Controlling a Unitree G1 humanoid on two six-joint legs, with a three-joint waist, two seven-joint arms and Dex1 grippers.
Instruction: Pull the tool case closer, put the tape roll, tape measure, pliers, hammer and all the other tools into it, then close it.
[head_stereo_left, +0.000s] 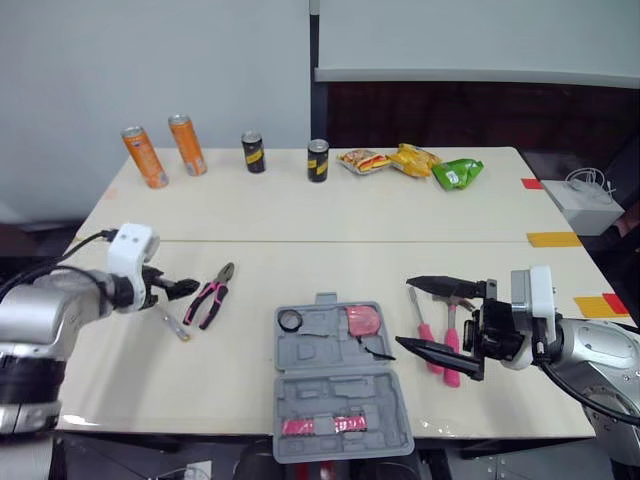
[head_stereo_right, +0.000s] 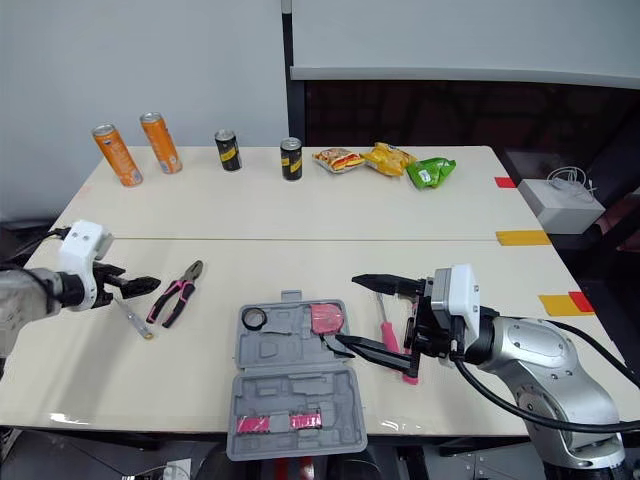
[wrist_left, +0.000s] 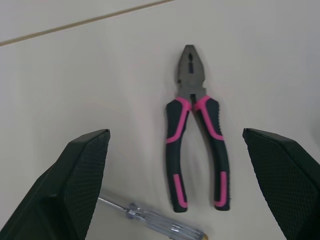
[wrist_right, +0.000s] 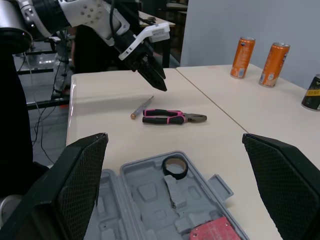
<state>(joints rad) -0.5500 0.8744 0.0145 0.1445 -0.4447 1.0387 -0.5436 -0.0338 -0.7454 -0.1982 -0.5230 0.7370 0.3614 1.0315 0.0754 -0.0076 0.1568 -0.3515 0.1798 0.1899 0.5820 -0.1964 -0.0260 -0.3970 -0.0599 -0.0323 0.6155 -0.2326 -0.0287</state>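
The grey tool case (head_stereo_left: 330, 390) lies open at the table's front middle. A black tape roll (head_stereo_left: 290, 320) and a pink tape measure (head_stereo_left: 362, 320) rest in its far half. Left of the case, the pink-handled pliers (head_stereo_left: 210, 295) lie on the table beside a clear screwdriver (head_stereo_left: 172, 322). My left gripper (head_stereo_left: 180, 288) is open just left of the pliers (wrist_left: 195, 145), holding nothing. Right of the case are a pink-handled hammer (head_stereo_left: 452, 345) and a pink screwdriver (head_stereo_left: 424, 332). My right gripper (head_stereo_left: 428, 316) hovers open over them, its lower finger near the case's right edge.
Two orange cans (head_stereo_left: 145, 157), two black cans (head_stereo_left: 254, 152) and several snack bags (head_stereo_left: 415, 160) line the table's far side. A white box (head_stereo_left: 590, 205) sits off the table's right side. The case's near half reaches the front edge of the table.
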